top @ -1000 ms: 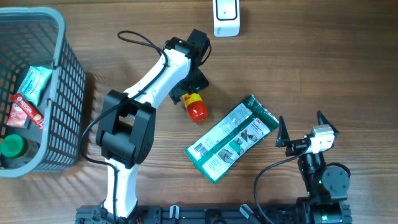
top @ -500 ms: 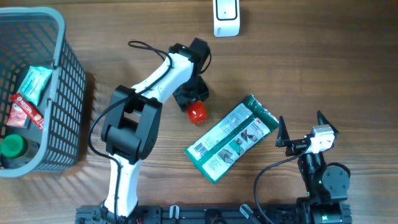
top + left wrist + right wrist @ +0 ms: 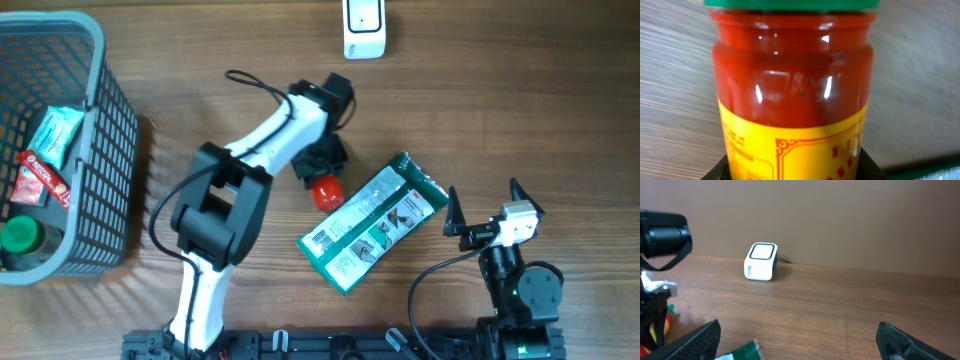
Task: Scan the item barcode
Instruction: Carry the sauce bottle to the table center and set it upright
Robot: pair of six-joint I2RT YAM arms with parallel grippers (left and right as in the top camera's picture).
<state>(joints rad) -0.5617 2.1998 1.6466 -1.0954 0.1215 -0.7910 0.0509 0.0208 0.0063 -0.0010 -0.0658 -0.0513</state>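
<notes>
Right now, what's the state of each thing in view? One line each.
left gripper: closed around the sauce jar at its label end.
right gripper: open, empty.
sauce jar: green lid on, in the left gripper; lifted or not, cannot tell.
green packet: flat on the table, label up, untouched.
scanner: upright at the far edge.
basket: upright, holding snack packets and a green-capped bottle.

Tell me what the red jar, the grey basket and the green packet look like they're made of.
The jar: probably glass, glossy, with sharp highlights over red contents; green lid, printed yellow label. The basket: likely moulded plastic, matte grey open lattice. The packet: seemingly thin plastic film, printed green, ruffled at one end.
</notes>
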